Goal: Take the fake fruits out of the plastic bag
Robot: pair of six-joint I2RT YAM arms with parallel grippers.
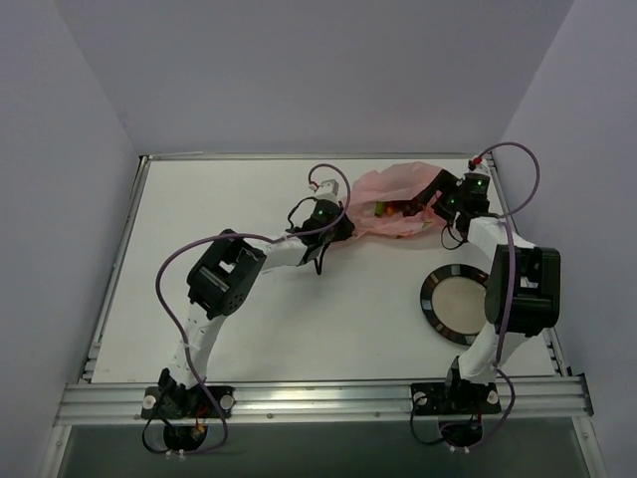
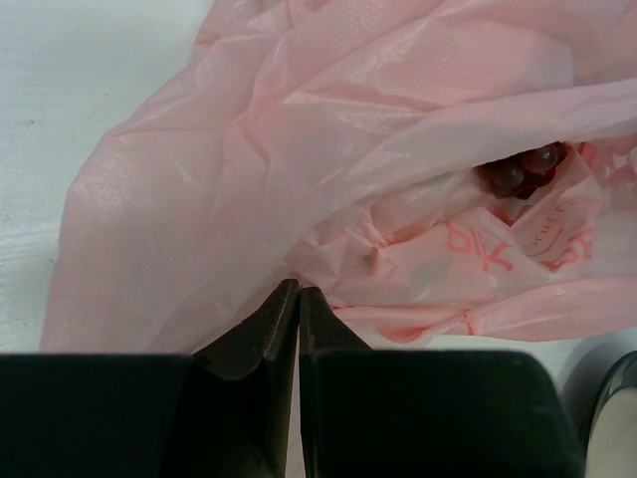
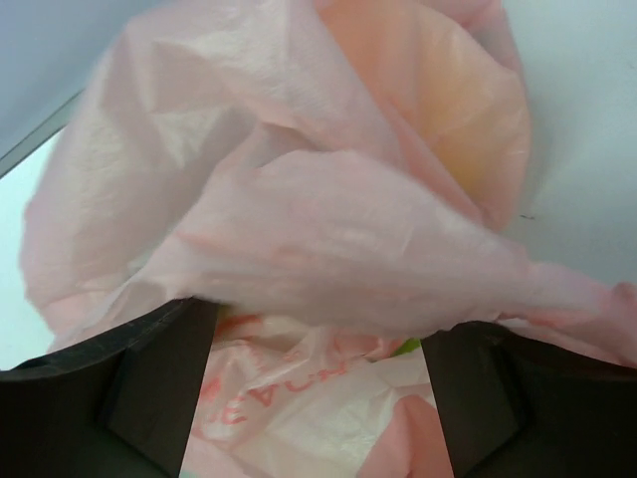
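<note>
The pink plastic bag (image 1: pixel 383 184) lies crumpled at the back of the table, between both grippers. My left gripper (image 1: pixel 345 227) is shut, and its tips (image 2: pixel 299 291) pinch the bag's film (image 2: pixel 259 169) at its left edge. The dark purple grape bunch (image 2: pixel 523 171) shows through the bag's mouth. My right gripper (image 1: pixel 430 206) is open with its jaws wide apart (image 3: pixel 317 398) at the bag's right side, and bag film (image 3: pixel 328 239) drapes over them. A sliver of the green fruit (image 3: pixel 408 346) peeks between the folds, also visible from above (image 1: pixel 379 209). The orange-yellow fruit (image 3: pixel 468 129) glows through the film.
A round black-rimmed plate (image 1: pixel 435 282) sits near the right arm, in front of the bag; its rim also shows in the left wrist view (image 2: pixel 609 403). The table's raised edges run along the back and both sides.
</note>
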